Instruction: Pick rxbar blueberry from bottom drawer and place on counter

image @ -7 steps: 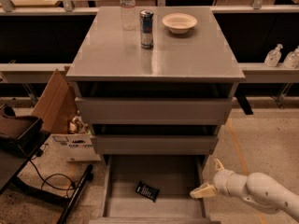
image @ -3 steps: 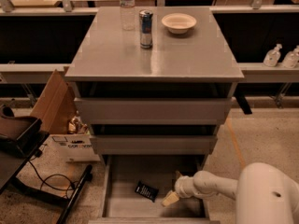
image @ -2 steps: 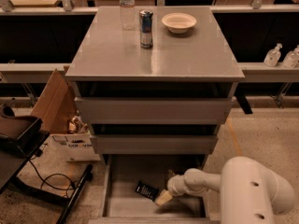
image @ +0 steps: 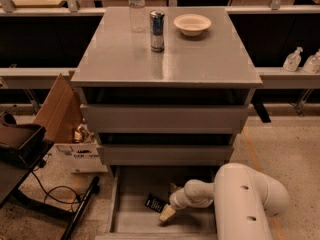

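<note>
The rxbar blueberry (image: 154,202) is a small dark bar with white lettering. It lies flat on the grey floor of the open bottom drawer (image: 135,194), left of centre. My gripper (image: 168,210) reaches into the drawer from the right on a white arm and sits right beside the bar's right end, seemingly touching it. The counter (image: 200,59) is the grey top of the cabinet, above the two closed upper drawers.
On the counter stand a silver-blue can (image: 157,31), a clear water bottle (image: 136,9) and a white bowl (image: 192,24). A cardboard box (image: 62,114) and cables lie on the floor to the left. My arm's bulky white link (image: 245,204) fills the drawer's right side.
My arm has swung from the drawer's right edge leftwards into the drawer, and the gripper has come right up to the bar. The bar has not visibly moved.
</note>
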`<state>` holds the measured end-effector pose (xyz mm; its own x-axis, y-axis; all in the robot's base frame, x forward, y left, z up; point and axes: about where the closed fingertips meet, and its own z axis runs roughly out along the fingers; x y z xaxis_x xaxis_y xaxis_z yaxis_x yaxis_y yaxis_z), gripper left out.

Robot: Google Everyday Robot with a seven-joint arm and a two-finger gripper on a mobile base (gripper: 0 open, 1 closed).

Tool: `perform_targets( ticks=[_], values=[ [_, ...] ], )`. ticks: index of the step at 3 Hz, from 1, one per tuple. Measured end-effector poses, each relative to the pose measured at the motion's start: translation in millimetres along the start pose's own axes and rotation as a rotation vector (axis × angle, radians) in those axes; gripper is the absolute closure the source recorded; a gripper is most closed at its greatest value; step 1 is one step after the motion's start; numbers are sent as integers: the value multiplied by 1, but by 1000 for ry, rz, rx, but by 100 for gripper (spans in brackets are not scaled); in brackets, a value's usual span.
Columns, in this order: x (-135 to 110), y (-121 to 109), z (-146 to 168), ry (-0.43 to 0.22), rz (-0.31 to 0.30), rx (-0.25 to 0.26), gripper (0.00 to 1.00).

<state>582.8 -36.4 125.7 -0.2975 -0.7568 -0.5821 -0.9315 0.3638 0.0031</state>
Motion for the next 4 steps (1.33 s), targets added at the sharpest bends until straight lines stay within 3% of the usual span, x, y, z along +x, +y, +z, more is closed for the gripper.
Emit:
perform_targets(
  ticks=[1,2,4],
  values=[
    [-2,15,17,-2,12,-42,0],
    [-2,29,34,21,19,-81,18],
    [-5,37,38,50,25,-96,64]
  ],
)
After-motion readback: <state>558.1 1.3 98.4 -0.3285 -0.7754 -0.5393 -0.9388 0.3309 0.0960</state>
